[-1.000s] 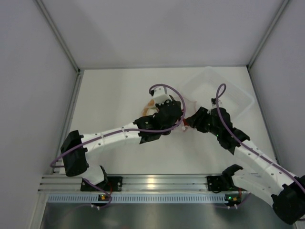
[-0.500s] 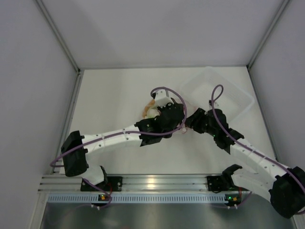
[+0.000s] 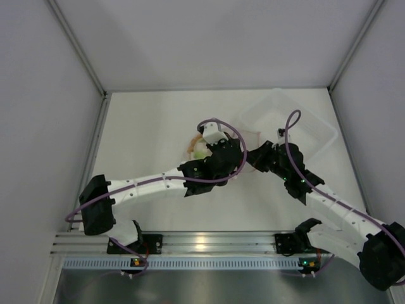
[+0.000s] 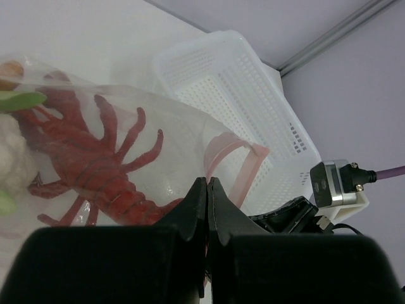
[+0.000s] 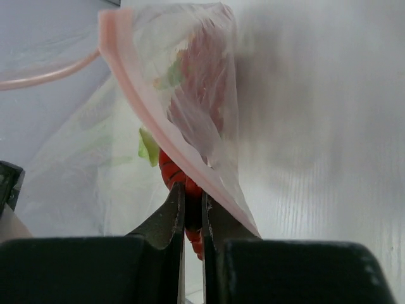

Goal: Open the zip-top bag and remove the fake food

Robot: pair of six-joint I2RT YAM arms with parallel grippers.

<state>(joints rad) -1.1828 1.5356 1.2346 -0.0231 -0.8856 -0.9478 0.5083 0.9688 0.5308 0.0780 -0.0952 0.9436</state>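
The bag (image 4: pixel 180 136) is thin, clear, shiny plastic. The lobster (image 4: pixel 95 164) is glossy red plastic. The tray (image 4: pixel 234 82) is holey white plastic.

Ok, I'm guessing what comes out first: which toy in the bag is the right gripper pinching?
The red lobster: its red body sits between the right gripper's closed fingers, while the green leafy piece lies beside them, ungripped.

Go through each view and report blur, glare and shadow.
Top external: even, sharp light, with glare on the rail. Left wrist: lobster crisp through the zip-top bag, left hand a dark blur. Right wrist: bag film hazy, grey shadow on the table, right hand black and out of focus.
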